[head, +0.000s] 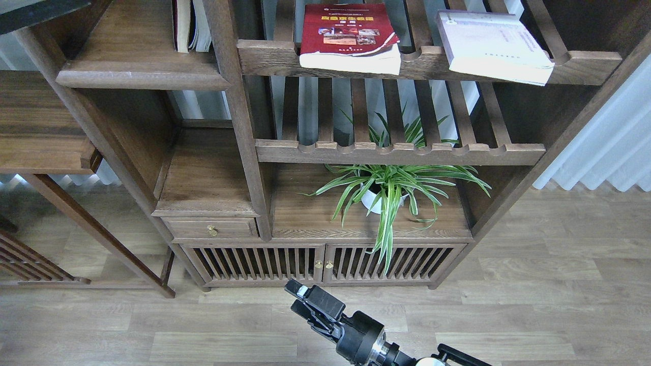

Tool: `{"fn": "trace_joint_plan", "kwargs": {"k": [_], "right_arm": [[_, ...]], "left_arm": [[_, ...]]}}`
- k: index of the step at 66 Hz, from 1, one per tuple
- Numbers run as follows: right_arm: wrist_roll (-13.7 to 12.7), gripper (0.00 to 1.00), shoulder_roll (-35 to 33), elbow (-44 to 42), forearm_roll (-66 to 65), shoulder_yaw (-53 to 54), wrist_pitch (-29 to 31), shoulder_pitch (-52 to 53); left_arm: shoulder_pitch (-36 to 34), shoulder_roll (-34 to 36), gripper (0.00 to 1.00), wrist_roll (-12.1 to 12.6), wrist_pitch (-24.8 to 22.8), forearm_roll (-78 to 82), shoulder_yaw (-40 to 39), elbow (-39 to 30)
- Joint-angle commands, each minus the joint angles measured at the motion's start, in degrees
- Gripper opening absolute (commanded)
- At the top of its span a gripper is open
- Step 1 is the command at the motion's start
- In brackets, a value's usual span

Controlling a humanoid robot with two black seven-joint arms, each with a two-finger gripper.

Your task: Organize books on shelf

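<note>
The right gripper point(300, 297) hangs low, its jaw state indiscernible. The dark red book point(348, 35), far above it, should be gripped by its overhanging edge.

Our right arm comes up from the bottom edge, right of centre, its thick round wrist joint low in the view. It points up and to the left. At its far end our right gripper point(300, 297) hangs free, touching nothing; we cannot tell whether its dark fingers are open or closed. Our left arm does not show.
</note>
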Motion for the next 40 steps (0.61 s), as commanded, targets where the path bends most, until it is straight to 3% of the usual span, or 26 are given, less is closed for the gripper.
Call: {"fn": "trace_joint_plan", "kwargs": {"k": [1,40], "right_arm": [[0.1,0.99,0.2,0.0,0.1,0.1,0.0,0.2],[0.1,0.99,0.2,0.5,0.1,1.4,0.0,0.4]], "left_arm": [[-4.6,-2.6,0.07,0.0,2.6,3.8,0.9,1.6],[-16.1,-11.2,0.07,0.0,2.9,5.9,3.5,19.4]]}}
